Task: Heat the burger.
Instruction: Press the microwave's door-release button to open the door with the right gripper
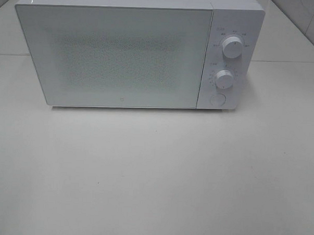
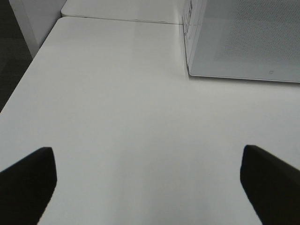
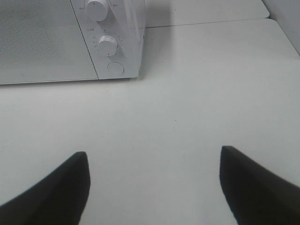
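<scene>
- While it hangs over the table (image 2: 117, 93), my left gripper (image 2: 146, 151) is wide, empty.
- right gripper (image 3: 153, 152) wide too, empty, facing microwave (image 3: 56, 42), door (image 1: 118, 53) shut.
- burger: can't tell where.

burger out of view, all cams

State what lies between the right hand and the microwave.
Only bare table separates the right hand from the microwave, as the right wrist view shows.
</scene>
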`<action>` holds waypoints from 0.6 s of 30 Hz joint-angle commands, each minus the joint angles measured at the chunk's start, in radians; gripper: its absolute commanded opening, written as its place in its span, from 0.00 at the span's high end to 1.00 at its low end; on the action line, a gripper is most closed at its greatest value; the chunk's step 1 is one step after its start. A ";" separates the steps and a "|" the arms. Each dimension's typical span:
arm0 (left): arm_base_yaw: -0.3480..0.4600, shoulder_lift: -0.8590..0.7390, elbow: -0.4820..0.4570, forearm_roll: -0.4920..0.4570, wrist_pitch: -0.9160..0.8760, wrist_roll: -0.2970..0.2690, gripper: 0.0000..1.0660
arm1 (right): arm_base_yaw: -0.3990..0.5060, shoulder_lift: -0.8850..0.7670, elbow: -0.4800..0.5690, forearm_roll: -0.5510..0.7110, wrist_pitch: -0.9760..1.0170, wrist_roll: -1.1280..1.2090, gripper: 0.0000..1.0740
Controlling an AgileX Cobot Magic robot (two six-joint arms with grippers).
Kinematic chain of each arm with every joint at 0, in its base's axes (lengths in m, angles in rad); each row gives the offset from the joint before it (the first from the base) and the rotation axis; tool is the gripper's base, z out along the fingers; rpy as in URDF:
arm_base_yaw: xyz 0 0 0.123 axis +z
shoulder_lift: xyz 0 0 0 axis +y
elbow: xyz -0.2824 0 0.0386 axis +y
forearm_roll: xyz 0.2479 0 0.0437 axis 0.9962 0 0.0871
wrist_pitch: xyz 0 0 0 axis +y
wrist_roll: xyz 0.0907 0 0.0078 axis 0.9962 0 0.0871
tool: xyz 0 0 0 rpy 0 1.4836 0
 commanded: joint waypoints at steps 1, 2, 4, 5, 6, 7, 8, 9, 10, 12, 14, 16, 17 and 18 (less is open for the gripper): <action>-0.001 -0.010 0.003 -0.002 -0.015 -0.001 0.04 | -0.002 -0.026 0.000 0.010 -0.005 -0.034 0.29; -0.001 -0.009 0.003 -0.002 -0.015 -0.001 0.04 | -0.002 -0.026 0.000 0.010 -0.005 -0.034 0.29; -0.001 -0.009 0.003 -0.002 -0.015 -0.001 0.04 | -0.002 -0.026 0.000 0.006 -0.005 -0.034 0.29; -0.001 -0.009 0.003 -0.002 -0.015 -0.001 0.04 | -0.002 -0.026 0.000 0.006 -0.005 -0.034 0.29; -0.001 -0.009 0.003 -0.002 -0.015 -0.001 0.04 | -0.002 -0.026 0.000 0.006 -0.005 -0.034 0.29; -0.001 -0.009 0.003 -0.002 -0.015 -0.001 0.04 | -0.002 -0.026 0.000 -0.010 -0.005 -0.034 0.29; -0.001 -0.009 0.003 -0.002 -0.015 -0.001 0.04 | -0.002 -0.026 0.000 -0.010 -0.005 -0.034 0.29; -0.001 -0.009 0.003 -0.002 -0.015 -0.001 0.04 | -0.002 -0.026 0.000 -0.012 -0.005 -0.034 0.29; -0.001 -0.009 0.003 -0.002 -0.015 -0.001 0.04 | -0.002 -0.026 0.000 -0.013 -0.005 -0.034 0.29; -0.001 -0.009 0.003 -0.002 -0.015 -0.001 0.04 | -0.002 -0.026 0.000 -0.020 -0.005 -0.034 0.29; -0.001 -0.009 0.003 -0.002 -0.015 -0.001 0.04 | -0.002 -0.026 0.000 -0.033 -0.005 -0.034 0.29; -0.001 -0.009 0.003 -0.002 -0.015 -0.001 0.04 | -0.002 -0.026 0.000 -0.039 -0.005 -0.032 0.29; -0.001 -0.009 0.003 -0.002 -0.015 -0.001 0.04 | -0.002 -0.026 0.000 -0.046 -0.005 -0.032 0.29; -0.001 -0.009 0.003 -0.002 -0.015 -0.001 0.04 | -0.002 -0.026 0.000 -0.048 -0.005 -0.030 0.29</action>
